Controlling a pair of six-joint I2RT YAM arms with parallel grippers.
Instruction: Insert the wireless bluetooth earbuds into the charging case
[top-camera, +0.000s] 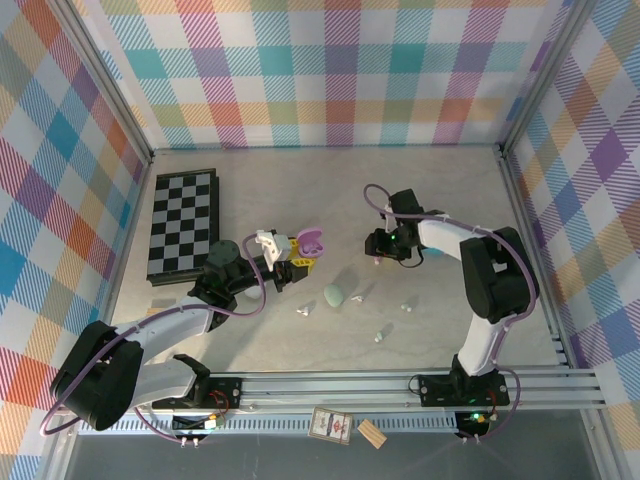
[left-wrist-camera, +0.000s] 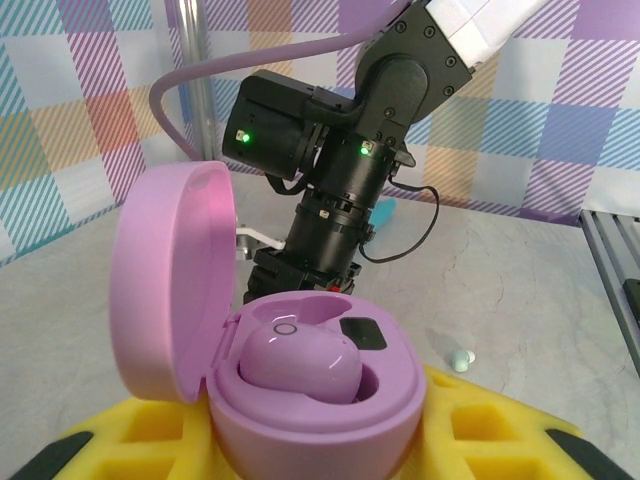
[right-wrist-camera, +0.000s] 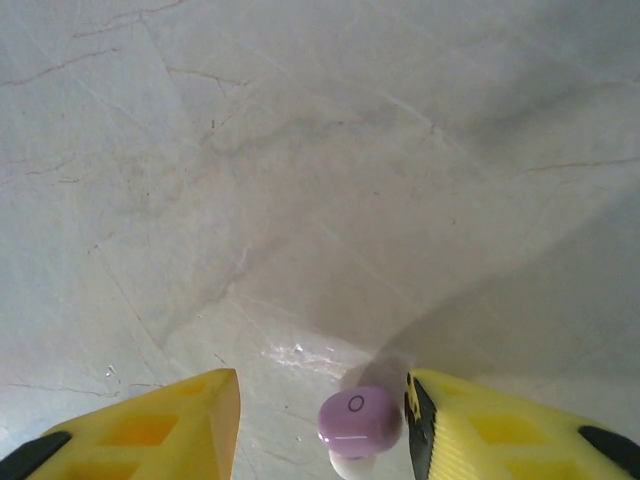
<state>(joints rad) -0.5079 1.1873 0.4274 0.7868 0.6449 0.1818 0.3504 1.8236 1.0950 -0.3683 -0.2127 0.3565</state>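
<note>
The right pincer (right-wrist-camera: 320, 405) hangs low over the worktop (right-wrist-camera: 300, 150) near its middle, jaws apart and holding nothing. A purple earbud (right-wrist-camera: 358, 418) lies on the surface between its yellow pads (right-wrist-camera: 470, 430), hard against one of them with a clear gap to the other. The bud looks tiny, very light, hard and glossy, so it will likely slip or flick away under an off-centre squeeze. The rounded purple head gives the best hold, taken squarely across its sides, which leaves the whitish tip beneath free to lead into a socket. Whether the bud already touches the nearer pad cannot be told, and the bottom of the right wrist view cuts off its lower part. Also near the middle, the left pincer (left-wrist-camera: 315, 455) is closed on the purple charging case (left-wrist-camera: 300, 430) and holds it up off the worktop, lid (left-wrist-camera: 165, 270) swung open. One matching earbud (left-wrist-camera: 300, 362) already sits inside. The case is smooth, rigid plastic and should be steady in the foam pads, though pressing a bud in could tip it. The free socket is hard to make out behind the seated bud. Closer to the near edge lie a mint case (top-camera: 334, 295) and scattered pale earbuds (top-camera: 305, 310), too small in the top view to tell their orientation. A chessboard (top-camera: 182, 225) lies by the left edge.
</note>
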